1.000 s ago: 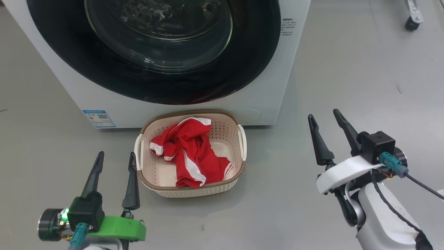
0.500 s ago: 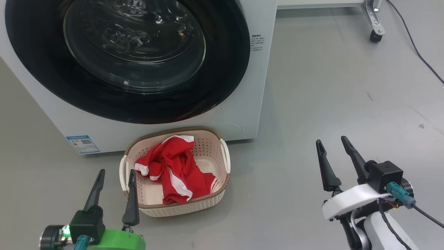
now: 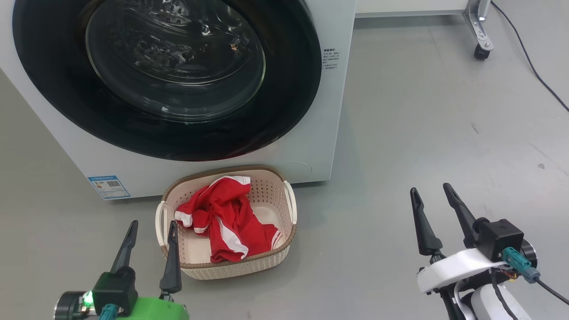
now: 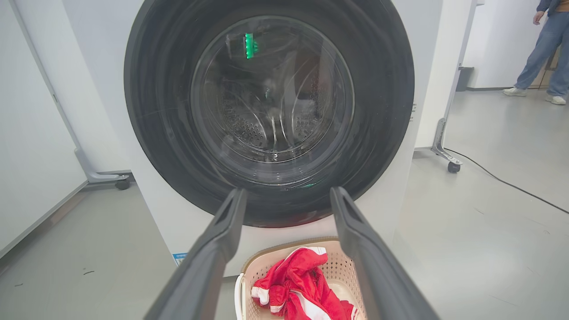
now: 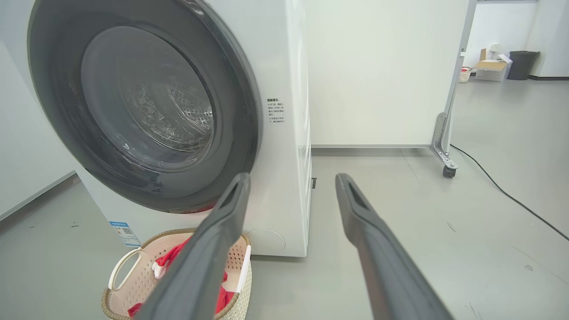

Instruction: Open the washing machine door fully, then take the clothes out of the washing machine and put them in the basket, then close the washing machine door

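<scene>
The white washing machine (image 3: 329, 133) stands ahead with its round black door (image 3: 289, 89) shut flat against the front. Through the glass the steel drum (image 4: 249, 129) shows. On the floor just before the machine sits the cream basket (image 3: 222, 170), and the red clothes (image 3: 222, 218) with white stripes lie inside it. My left gripper (image 3: 153, 223) is open at the basket's near-left corner, holding nothing. My right gripper (image 3: 430, 188) is open over bare floor to the right, well apart from the basket. The left wrist view looks over the clothes (image 4: 298, 284) between the open left gripper (image 4: 288, 191).
A blue label (image 3: 109, 186) marks the machine's lower left. A white partition on a wheeled metal foot (image 3: 480, 51) stands behind to the right, with a black cable (image 3: 533, 71) across the grey floor. A person's legs (image 4: 546, 53) stand far off. A dark bin (image 5: 522, 64) sits in the distance.
The head camera has shifted, so the whole picture sits lower and further left. Door, basket and clothes have not moved, and both grippers stay open.
</scene>
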